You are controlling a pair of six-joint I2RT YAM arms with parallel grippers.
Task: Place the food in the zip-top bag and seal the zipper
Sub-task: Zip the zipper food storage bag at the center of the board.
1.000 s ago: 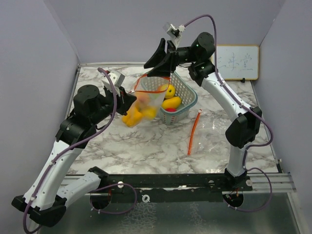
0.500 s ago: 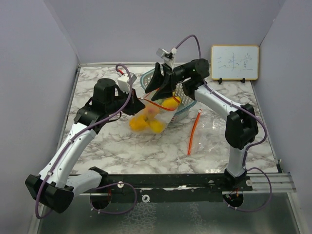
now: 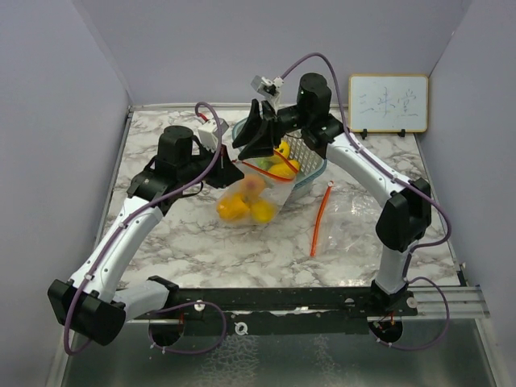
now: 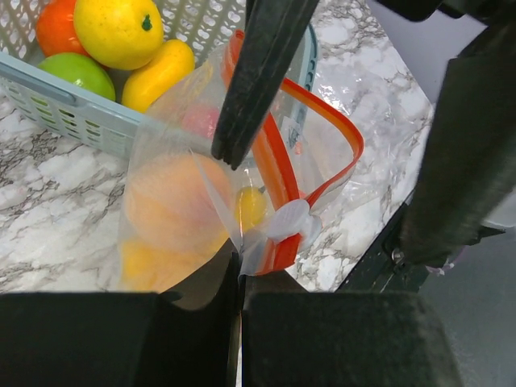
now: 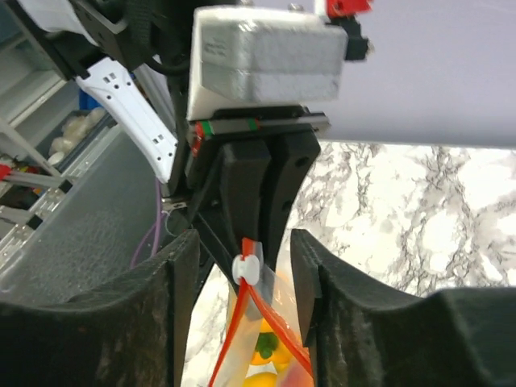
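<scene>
Top external: high, behind the arm bases [image 3: 85, 310], tilted down over the whole tabletop [image 3: 201, 242]. Bases at 6 o'clock, whiteboard [image 3: 389, 102] at 2. Widest view.

Left wrist: very near, looks past the left fingers [image 4: 121, 339] at 6 o'clock onto the bag [image 4: 177, 210]. Basket [image 4: 72, 109] at 10.

Right wrist: near, looks out between the right fingers [image 5: 181, 322] at 6, straight at the left arm [image 5: 133, 105], roughly opposite the left wrist view.

All three share the bag. Both wrist views share its white slider [image 4: 288, 219].
</scene>
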